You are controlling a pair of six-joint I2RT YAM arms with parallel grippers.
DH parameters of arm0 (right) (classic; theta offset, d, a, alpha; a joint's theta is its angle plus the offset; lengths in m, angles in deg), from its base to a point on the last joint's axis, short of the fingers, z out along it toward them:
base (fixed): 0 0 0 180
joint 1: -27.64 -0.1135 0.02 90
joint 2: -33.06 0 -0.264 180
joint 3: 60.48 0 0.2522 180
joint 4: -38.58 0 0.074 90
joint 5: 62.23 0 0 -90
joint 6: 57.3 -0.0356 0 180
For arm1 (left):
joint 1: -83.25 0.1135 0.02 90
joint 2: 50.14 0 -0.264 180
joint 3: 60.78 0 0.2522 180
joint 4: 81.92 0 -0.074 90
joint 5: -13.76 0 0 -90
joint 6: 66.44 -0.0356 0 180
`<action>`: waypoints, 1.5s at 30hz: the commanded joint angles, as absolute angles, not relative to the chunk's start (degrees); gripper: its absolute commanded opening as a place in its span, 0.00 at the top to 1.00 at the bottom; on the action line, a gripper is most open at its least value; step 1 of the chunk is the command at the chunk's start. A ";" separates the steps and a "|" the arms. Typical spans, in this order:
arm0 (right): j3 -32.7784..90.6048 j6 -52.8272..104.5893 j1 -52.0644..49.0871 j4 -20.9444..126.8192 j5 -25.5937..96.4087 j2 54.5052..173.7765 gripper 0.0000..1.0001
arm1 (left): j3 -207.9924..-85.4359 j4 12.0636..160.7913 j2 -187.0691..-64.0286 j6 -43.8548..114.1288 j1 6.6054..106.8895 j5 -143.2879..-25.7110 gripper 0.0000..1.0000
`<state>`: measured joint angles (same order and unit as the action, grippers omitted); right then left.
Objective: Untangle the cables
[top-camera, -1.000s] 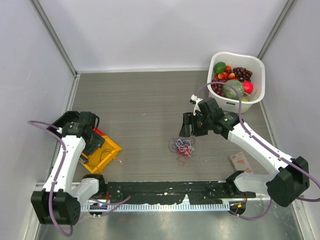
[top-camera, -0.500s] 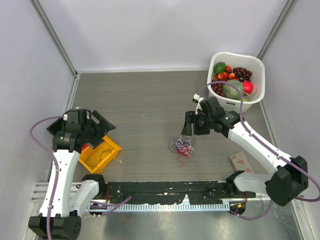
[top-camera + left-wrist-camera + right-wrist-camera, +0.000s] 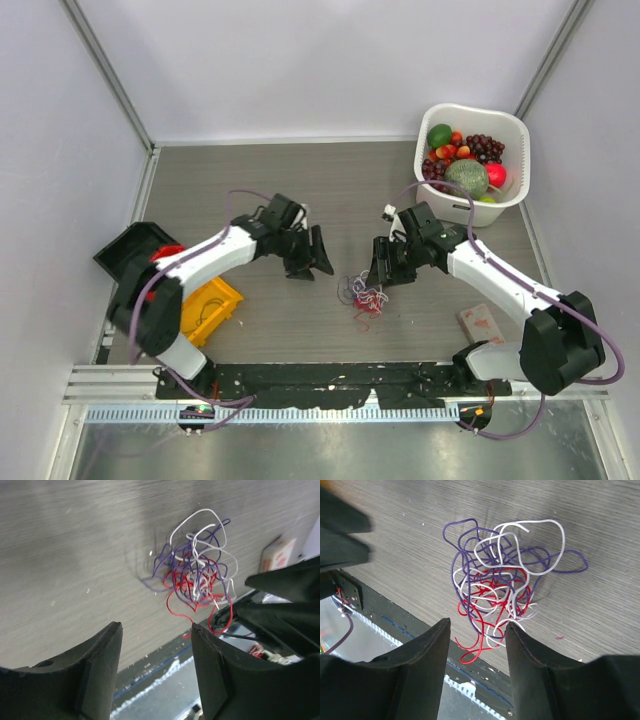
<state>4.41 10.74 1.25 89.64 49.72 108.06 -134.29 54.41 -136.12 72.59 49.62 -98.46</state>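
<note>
The left gripper (image 3: pixel 316 260) hangs just left of the cables (image 3: pixel 365 293), its two fingers well apart and nothing between them. The right gripper (image 3: pixel 383 272) stands at the upper right of the cables, almost over them. Its fingers are also apart and hold nothing, though in the wrist view one red loop lies on the table under the gap.

The cables lie on the grey, wood-grained table (image 3: pixel 250 190). The widest open room is behind the cables and to their left. In front of the cables the black edge strip (image 3: pixel 330 378) of the table is near.

Far to the upper right of the cables, a white plastic basket (image 3: pixel 512 128) holds dark grapes (image 3: pixel 486 148), a green melon (image 3: pixel 465 178) and other round fruits. Far to the left of the cables is a yellow tray (image 3: pixel 228 295); what is in it I cannot tell. A small carton (image 3: pixel 482 322) lies to the lower right of the cables.

The cables are thin wires, red, white and purple-blue, in one small loose heap of loops.
</note>
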 commanded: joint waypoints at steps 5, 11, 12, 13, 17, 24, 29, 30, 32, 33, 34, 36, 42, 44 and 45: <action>4.17 9.93 0.74 86.09 53.17 105.92 0.50 | -146.69 58.49 -154.45 62.24 45.63 -102.16 0.43; 2.94 9.23 0.74 86.00 53.17 104.78 0.50 | -149.95 57.35 -160.52 61.35 42.56 -102.43 0.51; 2.85 9.05 0.74 86.00 52.99 104.78 0.50 | -150.04 57.08 -161.14 61.52 42.29 -102.43 0.57; 2.85 8.97 0.74 85.74 53.17 104.95 0.49 | -150.13 56.90 -161.67 61.70 42.20 -102.69 0.63; 2.94 8.70 0.48 85.48 52.90 106.18 0.44 | -149.69 56.64 -160.98 61.79 41.59 -103.31 0.74; 2.50 7.92 -1.97 85.04 51.06 109.35 0.39 | -149.87 54.44 -153.69 62.32 41.15 -104.80 1.00; 0.30 4.58 -4.35 81.00 48.69 109.44 0.43 | -151.18 52.60 -146.75 63.98 40.71 -107.70 1.00; 0.21 3.44 -4.70 80.65 46.60 109.79 0.45 | -151.53 52.33 -145.43 64.42 40.62 -107.62 1.00; -0.49 1.16 -4.79 80.12 42.65 110.14 0.56 | -152.85 51.37 -141.65 64.87 40.62 -107.79 1.00; -0.93 -0.34 -4.79 80.20 41.14 110.23 0.69 | -154.42 50.15 -139.98 64.69 40.62 -107.62 1.00; -1.19 -1.22 -4.79 80.55 37.47 110.14 0.84 | -156.00 48.92 -138.23 64.17 40.62 -106.75 1.00; -2.42 -3.24 -4.53 81.78 31.39 109.70 0.99 | -159.96 46.28 -134.80 63.03 40.62 -104.46 1.00; -6.64 -2.91 2.57 86.88 24.16 105.67 0.99 | -176.82 38.45 -125.48 55.47 40.71 -88.49 1.00; -6.47 0.16 5.48 87.41 26.35 104.96 0.99 | -180.00 38.97 -122.49 54.06 40.71 -81.54 1.00; -5.68 1.39 6.36 87.50 29.93 104.78 0.97 | -181.23 39.15 -121.35 53.45 40.71 -78.47 1.00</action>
